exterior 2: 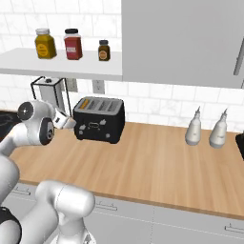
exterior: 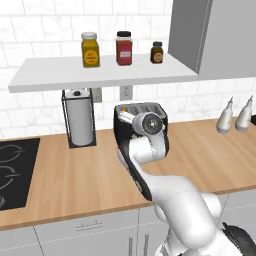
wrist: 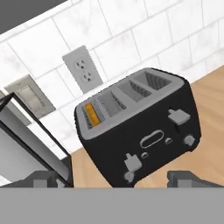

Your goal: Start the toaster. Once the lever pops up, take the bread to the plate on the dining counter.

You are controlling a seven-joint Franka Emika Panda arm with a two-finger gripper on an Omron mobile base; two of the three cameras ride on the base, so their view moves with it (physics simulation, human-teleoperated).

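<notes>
The black toaster point(wrist: 144, 131) stands on the wood counter by the tiled wall, also in the base views point(exterior 2: 99, 119) point(exterior: 145, 107). The bread point(wrist: 92, 114), a thin orange-brown slice, sits down in its end slot nearest the paper-towel holder. Two pale levers point(wrist: 132, 162) point(wrist: 178, 116) show on the toaster's front. My gripper point(wrist: 114, 178) is open, its fingertips point(wrist: 46, 178) wide apart, a short way in front of the toaster's front face and holding nothing. In the left base view my wrist covers most of the toaster. The plate and the dining counter are out of view.
A wire-framed paper-towel holder point(exterior: 80, 120) stands close beside the toaster. Two pale bottles point(exterior 2: 206, 128) stand further along the counter. A black cooktop point(exterior: 12, 170) lies at the far end. A shelf with three spice jars point(exterior: 122, 48) and a grey cabinet point(exterior 2: 181, 38) hang overhead.
</notes>
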